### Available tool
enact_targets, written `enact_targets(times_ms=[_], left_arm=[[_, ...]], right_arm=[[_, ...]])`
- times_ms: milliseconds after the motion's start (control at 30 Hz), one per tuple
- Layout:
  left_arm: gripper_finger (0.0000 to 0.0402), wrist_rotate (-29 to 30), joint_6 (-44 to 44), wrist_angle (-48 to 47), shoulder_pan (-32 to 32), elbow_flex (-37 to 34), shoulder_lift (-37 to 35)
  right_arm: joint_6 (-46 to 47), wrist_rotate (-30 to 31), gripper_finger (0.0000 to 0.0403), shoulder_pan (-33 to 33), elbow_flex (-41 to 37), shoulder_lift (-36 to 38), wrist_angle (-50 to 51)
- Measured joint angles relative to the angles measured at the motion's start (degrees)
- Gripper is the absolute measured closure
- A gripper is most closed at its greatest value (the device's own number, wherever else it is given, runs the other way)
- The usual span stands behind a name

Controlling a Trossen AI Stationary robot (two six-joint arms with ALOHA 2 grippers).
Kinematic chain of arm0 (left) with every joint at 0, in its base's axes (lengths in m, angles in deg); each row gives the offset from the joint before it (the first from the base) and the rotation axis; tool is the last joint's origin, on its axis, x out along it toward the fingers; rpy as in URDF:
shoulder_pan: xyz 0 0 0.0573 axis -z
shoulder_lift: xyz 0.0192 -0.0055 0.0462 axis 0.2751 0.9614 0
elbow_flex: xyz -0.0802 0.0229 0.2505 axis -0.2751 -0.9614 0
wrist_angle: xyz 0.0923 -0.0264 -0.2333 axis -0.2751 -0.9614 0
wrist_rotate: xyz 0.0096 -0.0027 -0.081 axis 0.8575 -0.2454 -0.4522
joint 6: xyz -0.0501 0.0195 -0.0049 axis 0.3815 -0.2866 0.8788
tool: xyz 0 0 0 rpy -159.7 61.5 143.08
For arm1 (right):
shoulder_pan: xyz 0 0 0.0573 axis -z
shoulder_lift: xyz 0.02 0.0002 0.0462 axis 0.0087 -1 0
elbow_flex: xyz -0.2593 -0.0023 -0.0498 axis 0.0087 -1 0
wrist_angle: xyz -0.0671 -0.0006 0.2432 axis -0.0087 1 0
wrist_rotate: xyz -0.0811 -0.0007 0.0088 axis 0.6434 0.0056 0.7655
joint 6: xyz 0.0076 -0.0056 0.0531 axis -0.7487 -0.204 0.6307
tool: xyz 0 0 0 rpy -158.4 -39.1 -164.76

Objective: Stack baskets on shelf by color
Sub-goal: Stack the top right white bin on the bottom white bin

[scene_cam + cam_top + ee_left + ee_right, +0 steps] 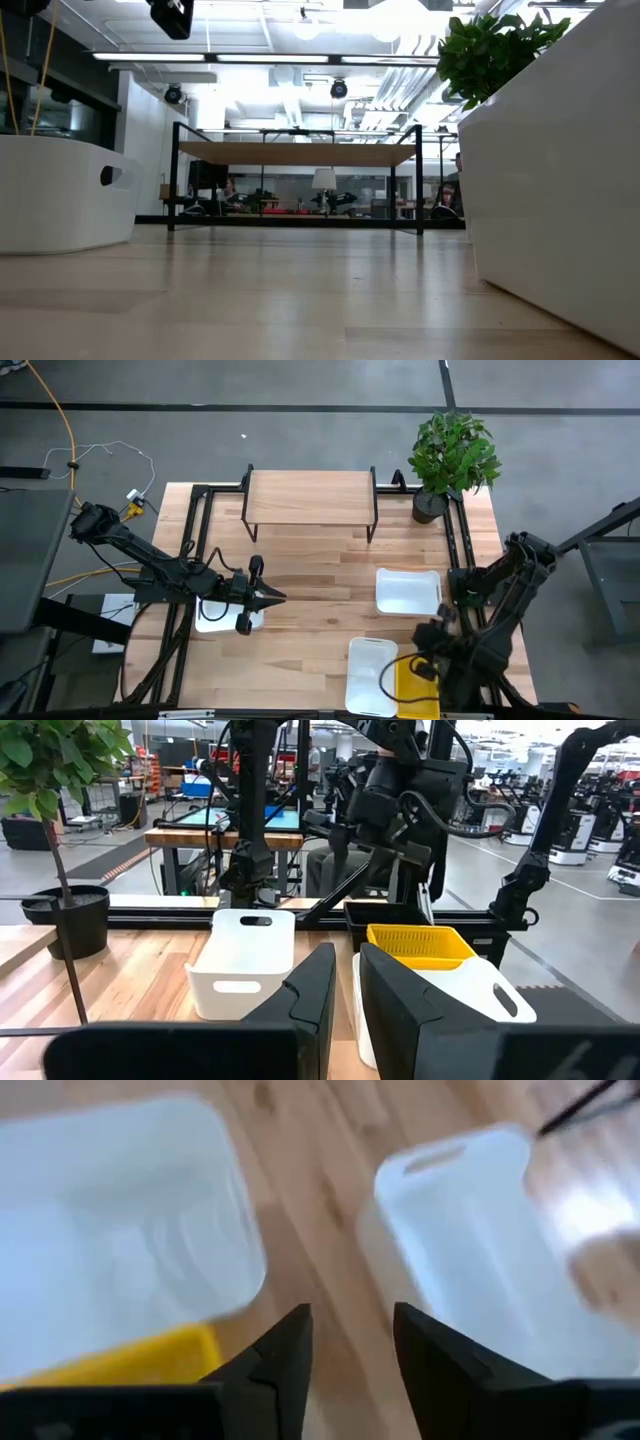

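Observation:
The shelf (310, 498) (300, 155) stands at the table's far side with nothing on its wooden top. One white basket (408, 590) (245, 960) rests flat at the right. Another white basket (372, 675) (480, 995) sits at the near edge beside a yellow basket (418, 688) (420, 945). A third white basket (225, 615) (60, 195) lies under my left gripper (272, 597) (347, 1010), which hovers level, slightly open and empty. My right gripper (430, 638) (350, 1350) hangs open above the bare wood between the two right-hand white baskets, holding nothing.
A potted plant (452, 455) (60, 910) stands at the far right corner beside the shelf. Black frame rails (195, 560) run along the table's left and right sides. Bare wood lies in the table's middle (320, 580).

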Motion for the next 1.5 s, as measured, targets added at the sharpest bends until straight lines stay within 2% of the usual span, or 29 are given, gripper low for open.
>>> enact_targets(times_ms=[133, 233, 367, 533, 600, 667, 767, 833, 900, 1000, 1233, 1500], left_arm=[[0.036, 0.0, 1.13, 0.0, -0.01, 0.0, 0.0], [0.036, -0.77, 1.14, 0.0, -0.01, 0.0, 0.0], [0.036, -1.53, 0.65, -0.01, 0.01, 0.0, 0.0], [0.036, -1.23, -2.18, -0.13, -0.01, 0.0, 0.0], [0.036, -1.01, -2.7, -0.02, -0.03, 0.0, -0.01], [0.036, -0.98, -2.82, -0.03, -0.03, 0.0, 0.0], [0.036, -0.98, -2.77, -0.02, -0.03, 0.0, 0.0], [0.036, -0.91, -2.27, 0.15, -0.03, 0.0, 0.0], [0.036, -0.85, -1.86, 0.2, -0.03, 0.0, 0.0], [0.036, -0.84, -1.87, 0.49, -0.05, 0.0, 0.0], [0.036, 2.04, -5.31, 1.27, -1.0, 0.0, 0.0], [0.036, 1.99, -4.9, 0.55, -2.79, 0.0, 0.0]], right_arm=[[-5.91, 3.25, 0.0281, 4.45, -1.37, 0.23, -3.71], [-12.83, 1.07, 0.0281, 8.99, -7.91, 1.62, -13.18], [-28.83, 0.83, 0.0281, 15.61, -17.19, 5.29, -32.87], [-53.49, 8.47, 0.0281, 21.51, -26.29, 11.98, -61.62], [-63.11, 8.57, 0.0281, 23.57, -31.33, 14.44, -75.77], [-72.04, 5.35, 0.0281, 25.91, -37.0, 15.79, -92.11], [-80.76, -2.79, 0.0281, 29.76, -45.27, 15.82, -114.85], [-83.89, -7.39, 0.0281, 32.08, -49.25, 15.15, -127.16], [-86.24, -10.49, 0.0281, 33.99, -51.73, 14.56, -135.26], [-86.7, -12.38, 0.0281, 36.01, -52.45, 14.37, -140.0], [-90.3, -12.63, 0.0281, 38.33, -51.28, 14.35, -138.86], [-93.09, -8.93, 0.0281, 41.12, -51.26, 14.34, -135.43]])
